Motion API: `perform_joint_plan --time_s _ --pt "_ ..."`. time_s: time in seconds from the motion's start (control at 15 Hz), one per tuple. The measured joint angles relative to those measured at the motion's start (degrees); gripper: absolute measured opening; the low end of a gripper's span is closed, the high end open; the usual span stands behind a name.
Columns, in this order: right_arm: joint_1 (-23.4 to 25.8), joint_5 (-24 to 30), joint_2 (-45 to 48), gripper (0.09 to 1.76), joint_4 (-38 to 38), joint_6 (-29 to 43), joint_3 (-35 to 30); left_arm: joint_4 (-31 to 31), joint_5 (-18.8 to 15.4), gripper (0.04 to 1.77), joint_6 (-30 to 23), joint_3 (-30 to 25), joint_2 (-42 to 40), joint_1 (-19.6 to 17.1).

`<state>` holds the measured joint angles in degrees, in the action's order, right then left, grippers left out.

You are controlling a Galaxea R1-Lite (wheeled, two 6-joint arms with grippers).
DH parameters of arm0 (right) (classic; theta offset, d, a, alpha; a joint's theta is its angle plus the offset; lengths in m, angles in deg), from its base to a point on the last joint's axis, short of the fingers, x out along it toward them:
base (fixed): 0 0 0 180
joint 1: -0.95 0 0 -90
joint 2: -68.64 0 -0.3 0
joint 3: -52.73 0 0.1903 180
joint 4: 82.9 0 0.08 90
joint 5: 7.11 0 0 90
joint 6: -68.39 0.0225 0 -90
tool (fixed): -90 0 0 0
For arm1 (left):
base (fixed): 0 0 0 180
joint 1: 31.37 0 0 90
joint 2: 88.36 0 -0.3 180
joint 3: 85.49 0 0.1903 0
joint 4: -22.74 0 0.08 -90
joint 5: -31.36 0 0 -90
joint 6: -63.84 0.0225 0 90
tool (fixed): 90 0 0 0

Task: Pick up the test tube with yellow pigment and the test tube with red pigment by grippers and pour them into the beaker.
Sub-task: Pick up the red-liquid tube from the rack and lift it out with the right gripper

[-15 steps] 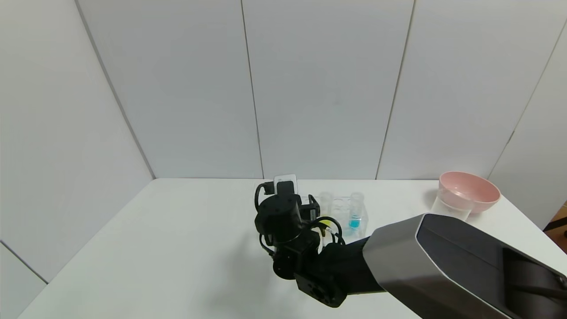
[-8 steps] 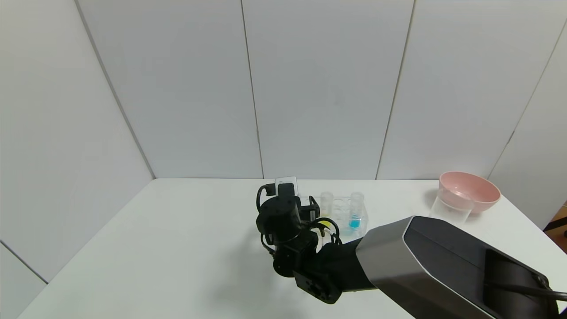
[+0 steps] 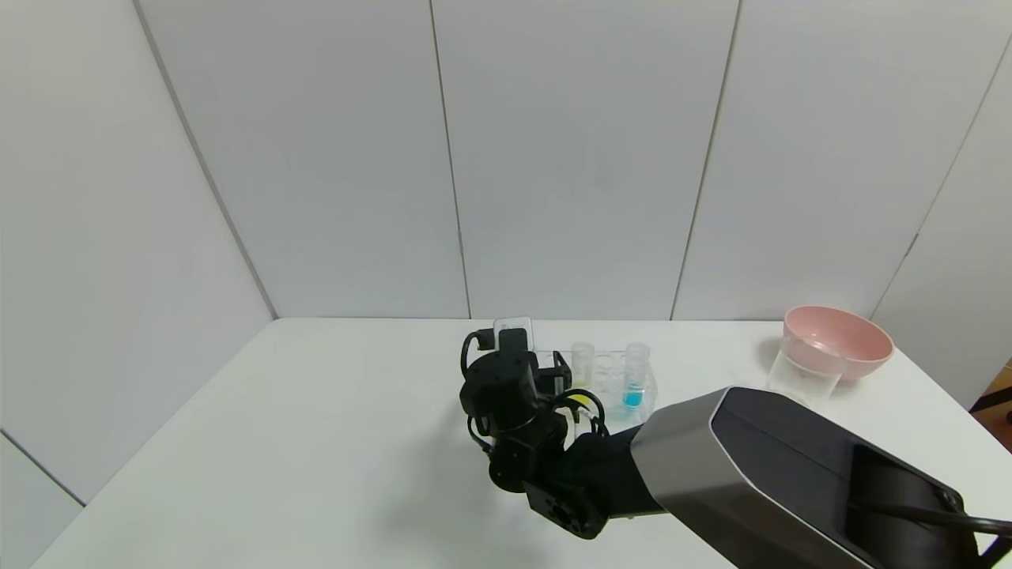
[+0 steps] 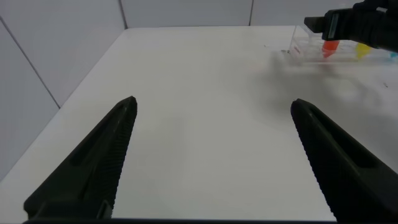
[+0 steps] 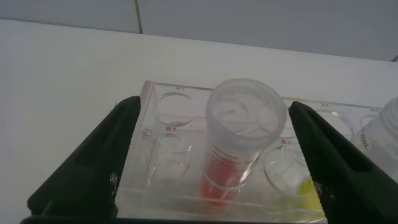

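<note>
Right hand point(image 5: 205, 162) at rack point(image 5: 163, 102) on surface point(image 3: 316, 411), fingers wide apart, straddling test tube with red pigment point(image 5: 239, 140); nothing gripped, likely lined up for closing. Tube upright in rack well. Test tube with yellow pigment point(image 3: 583, 361) upright in rack, beside blue tube point(image 3: 634, 375). Beaker point(image 3: 805, 369) well apart, touching pink bowl point(image 3: 840, 340). Left hand point(image 4: 214, 155) open, empty, hovering over bare surface, apparently idle.

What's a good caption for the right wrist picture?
Right gripper, jaws open, straddles the test tube with red pigment standing in its rack.
</note>
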<state>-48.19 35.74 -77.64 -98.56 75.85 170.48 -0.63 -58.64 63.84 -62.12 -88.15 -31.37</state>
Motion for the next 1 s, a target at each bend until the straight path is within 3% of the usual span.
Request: perform_joint_plan --time_s 0.13,0.4,0.6,0.67,1.0 --pt "0.4 0.0 -0.1 1.71 0.1 0.0 0.1 0.0 0.0 1.76 0.0 0.0 0.0 0.0" --pt "0.7 0.1 -0.5 1.11 0.4 0.3 0.2 0.0 0.0 1.76 0.0 0.0 0.0 0.0" --pt "0.8 0.0 -0.7 0.79 0.5 1.3 0.2 0.0 0.0 1.76 0.0 0.0 0.0 0.0" --pt "0.9 0.1 -0.7 0.55 0.5 1.3 0.2 0.0 0.0 1.76 0.0 0.0 0.0 0.0" --pt "0.7 0.0 -0.7 0.59 0.6 1.3 0.2 0.0 0.0 1.76 0.0 0.0 0.0 0.0"
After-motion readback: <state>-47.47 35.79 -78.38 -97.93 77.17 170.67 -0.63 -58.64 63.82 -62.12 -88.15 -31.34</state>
